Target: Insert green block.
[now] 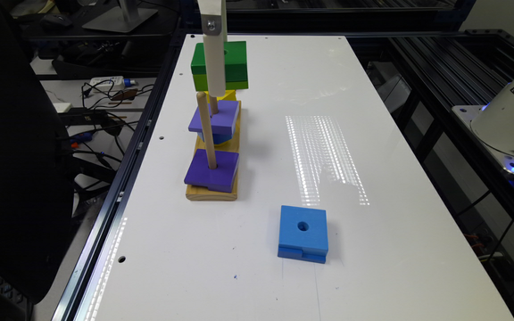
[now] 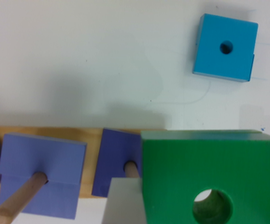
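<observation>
Claw (image 1: 216, 91): carries the green block (image 1: 234, 62) aloft, pinching it, above the near end of the peg board (image 1: 212, 192). Fingers not separately readable; a pale finger (image 2: 123, 203) shows beside the block in the wrist view.

Green block: clear of the surface (image 1: 373, 156), level, centre hole (image 2: 212, 206) open and unthreaded. Not yet on any peg.

Peg board: wooden, three pegs in a row. Near peg (image 1: 206, 129) holds a dark purple block (image 1: 212, 170). Middle peg holds a lighter purple block (image 1: 215, 117) over a blue piece. Far end shows a yellow piece (image 1: 226, 95).

Blue block (image 1: 303, 232): loose on the surface, well apart from the board.

Status: pick-up and lift done. Remaining, by judgement: align hole over a peg tip, lower, release. Which peg is intended cannot be told.
</observation>
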